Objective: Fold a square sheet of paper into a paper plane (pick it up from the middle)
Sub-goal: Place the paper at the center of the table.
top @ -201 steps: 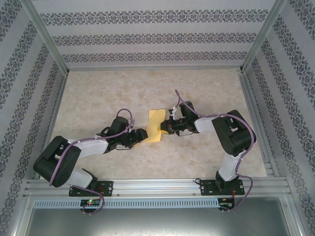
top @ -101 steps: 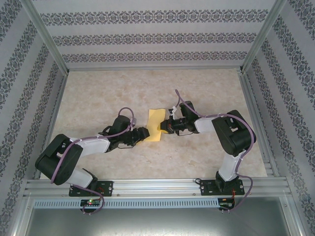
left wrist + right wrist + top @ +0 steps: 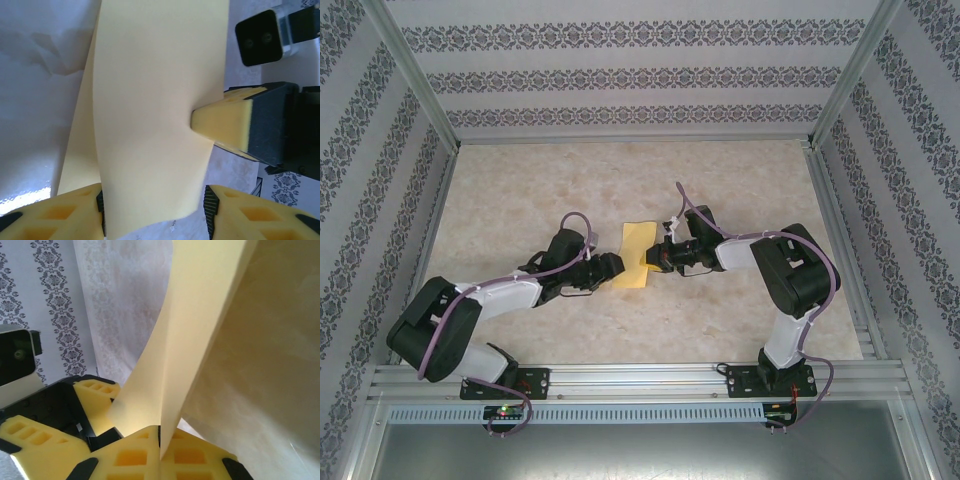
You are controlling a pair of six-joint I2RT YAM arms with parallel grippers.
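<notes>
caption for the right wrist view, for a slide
Right pincer shut on the edge of the thin mustard-yellow paper sheet, which curves away.

"What's different?"
"The left gripper (image 3: 617, 268) has crept farther and rightward, in over the near-left edge of the thin mustard-yellow folded sheet of paper (image 3: 638, 245)."
"Anything else?"
"Its jaws have drawn closer together."
</notes>
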